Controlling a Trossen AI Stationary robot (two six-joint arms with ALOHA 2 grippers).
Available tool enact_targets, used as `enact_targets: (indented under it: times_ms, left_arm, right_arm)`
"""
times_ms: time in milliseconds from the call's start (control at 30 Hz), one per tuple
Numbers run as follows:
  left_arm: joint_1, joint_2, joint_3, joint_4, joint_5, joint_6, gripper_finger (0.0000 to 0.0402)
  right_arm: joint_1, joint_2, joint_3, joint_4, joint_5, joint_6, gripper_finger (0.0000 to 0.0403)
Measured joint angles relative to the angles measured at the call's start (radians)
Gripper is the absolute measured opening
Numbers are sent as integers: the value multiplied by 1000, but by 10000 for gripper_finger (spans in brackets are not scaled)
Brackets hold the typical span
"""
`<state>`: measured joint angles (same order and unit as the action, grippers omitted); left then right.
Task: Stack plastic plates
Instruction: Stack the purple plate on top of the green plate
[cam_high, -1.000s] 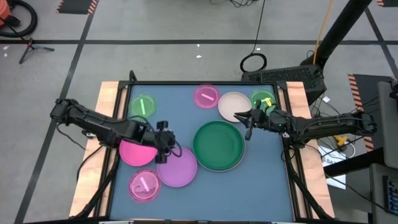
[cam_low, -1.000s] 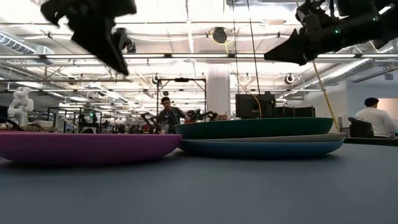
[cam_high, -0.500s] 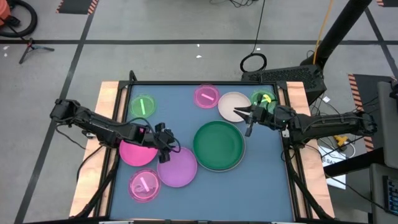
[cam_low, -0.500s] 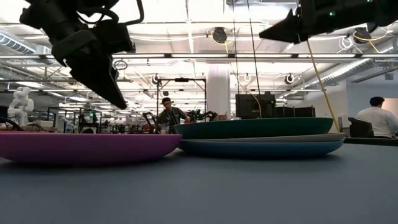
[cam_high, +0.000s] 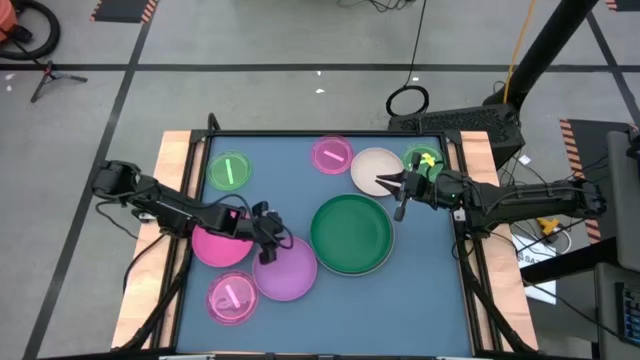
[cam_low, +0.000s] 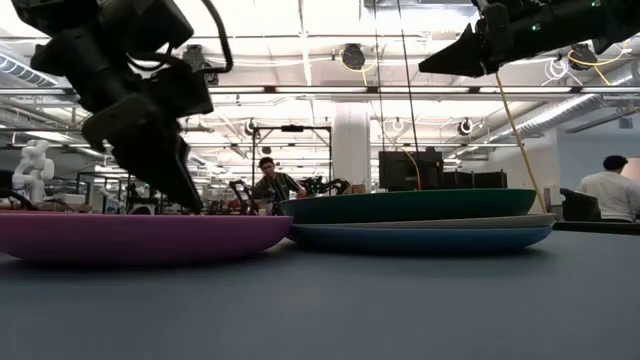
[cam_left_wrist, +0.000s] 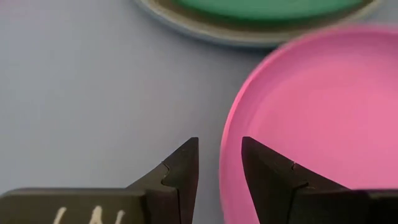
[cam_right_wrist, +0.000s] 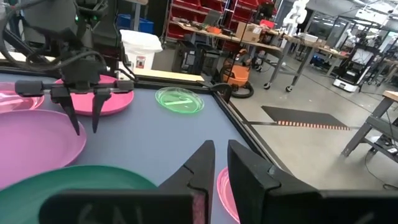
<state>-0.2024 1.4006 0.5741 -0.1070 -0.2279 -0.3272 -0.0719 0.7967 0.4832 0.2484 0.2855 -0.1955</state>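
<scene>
Left gripper (cam_left_wrist: 219, 163) narrowly parted, your fingers straddle the smooth lilac plate's (cam_high: 284, 268) thin round rim, bare blue table (cam_high: 290, 180) on its outer side | dark green plate (cam_high: 351, 232) lies flat just beyond, stacked on a beige-grey one atop a blue one | right gripper (cam_high: 383, 187) narrowly parted, above the cream plate (cam_high: 372, 165) farther back.

Left gripper (cam_low: 185, 190) low over lilac plate (cam_low: 140, 238); green plate (cam_low: 410, 205) stacked on beige-grey plate atop blue plate (cam_low: 420, 238).
</scene>
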Motion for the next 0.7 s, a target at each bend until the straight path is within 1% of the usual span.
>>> enact_targets:
  times_ms: [100,433,700]
  left_arm:
    - [0,19,0,9,0,0,129]
    - [0,21,0,1,0,-23,129]
    - [-3,21,0,-79,12,-100,129]
  right_arm:
    - [0,0,0,-6,0,0,38]
    - [0,0,0,-15,0,0,38]
    - [0,0,0,-20,0,0,38]
